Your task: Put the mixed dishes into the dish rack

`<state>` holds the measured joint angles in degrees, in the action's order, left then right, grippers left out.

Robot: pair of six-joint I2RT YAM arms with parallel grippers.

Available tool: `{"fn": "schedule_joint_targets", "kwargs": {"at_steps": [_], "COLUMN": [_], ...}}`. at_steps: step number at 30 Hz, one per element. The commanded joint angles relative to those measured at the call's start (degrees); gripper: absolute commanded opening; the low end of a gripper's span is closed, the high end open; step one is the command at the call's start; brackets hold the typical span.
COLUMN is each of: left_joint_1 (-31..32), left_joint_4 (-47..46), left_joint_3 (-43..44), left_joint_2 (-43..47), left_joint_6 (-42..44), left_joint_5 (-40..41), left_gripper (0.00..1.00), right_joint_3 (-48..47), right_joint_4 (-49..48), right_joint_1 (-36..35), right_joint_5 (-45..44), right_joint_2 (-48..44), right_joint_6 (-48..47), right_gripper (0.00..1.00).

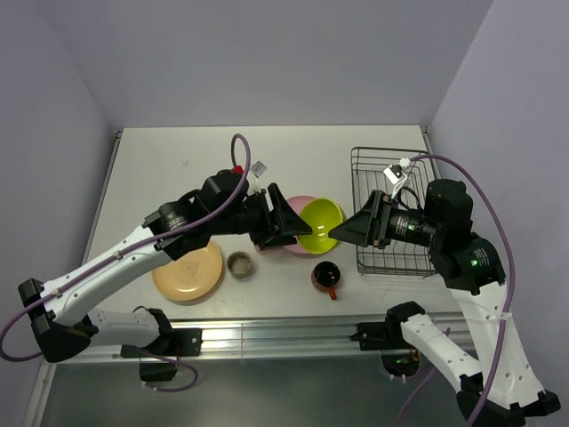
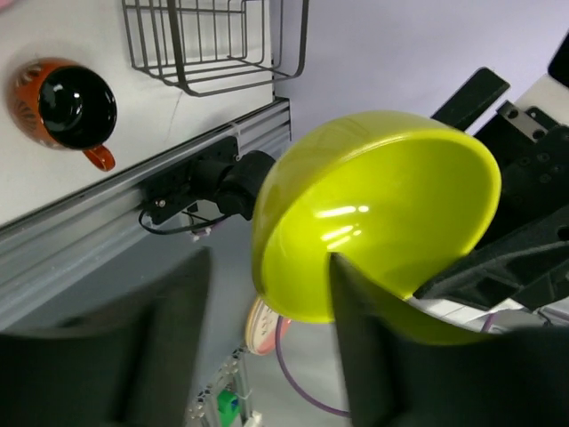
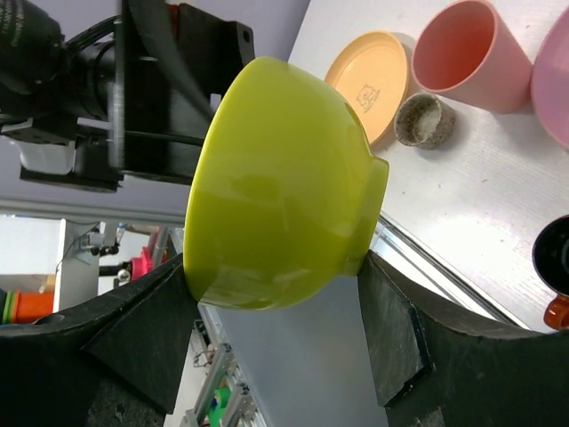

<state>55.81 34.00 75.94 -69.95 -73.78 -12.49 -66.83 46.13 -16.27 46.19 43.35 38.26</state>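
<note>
Above the desk, the right end effector clamps the lime-green bowl, the left end effector half-open at its rim: seemingly a handover toward the dish rack.

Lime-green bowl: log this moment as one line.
phase: handover in mid-air | lime-green bowl: clamped by right gripper | left gripper: open at bowl rim | dish rack: bowl not yet in

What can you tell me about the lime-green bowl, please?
The lime-green bowl looks like glossy, smooth plastic, round, with a low foot ring. It is held above the table, tipped on its side, opening toward the left tool, which stands open with one finger at its rim. The right tool clasps its outer wall.
</note>
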Motion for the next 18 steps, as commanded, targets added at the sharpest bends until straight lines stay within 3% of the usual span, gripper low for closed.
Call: {"fn": "schedule_joint_targets", "kwargs": {"at_steps": [1,2,6,9,10,13,18], "left_joint_1": [-1.32,-2.1,-4.22,-6.94,-8.6,-11.85,-11.95], "left_joint_4": [-3.33,-3.15,1.93,15.01,19.74,23.91,28.49], "left_joint_3": [1.75,2.1,5.52,8.95,10.53,13.35,15.73], "left_joint_2": [1.22,0.79,-0.62,-1.41,-1.59,-2.73,-6.51], "left_joint_6": [1.18,1.35,2.76,4.77,5.91,11.71,20.94], "left_joint_5": [-2.45,-2.71,-2.55,5.0,7.98,8.27,12.13], "left_gripper": [0.66,0.73,0.8,0.81,0.82,0.8,0.76], "right_joint_3": [-2.87,-3.74,-7.52,-12.61,-15.32,-21.21,-28.78], "right_joint_4": [-2.89,-2.02,1.76,7.38,8.61,13.89,19.25], "right_joint_1": [-0.43,-0.43,-0.43,-0.43,-0.43,-0.43,-0.25], "right_joint_5": [-2.5,-2.95,-7.24,-16.81,-24.76,-37.36,-64.44], "right_joint_2": [1.46,2.08,5.76,9.1,11.73,19.03,34.55], "right_joint_6": [-0.38,-0.9,-2.84,-6.17,-7.66,-9.25,-11.54], "right_gripper": [0.0,0.0,0.0,0.0,0.0,0.0,0.0]}}
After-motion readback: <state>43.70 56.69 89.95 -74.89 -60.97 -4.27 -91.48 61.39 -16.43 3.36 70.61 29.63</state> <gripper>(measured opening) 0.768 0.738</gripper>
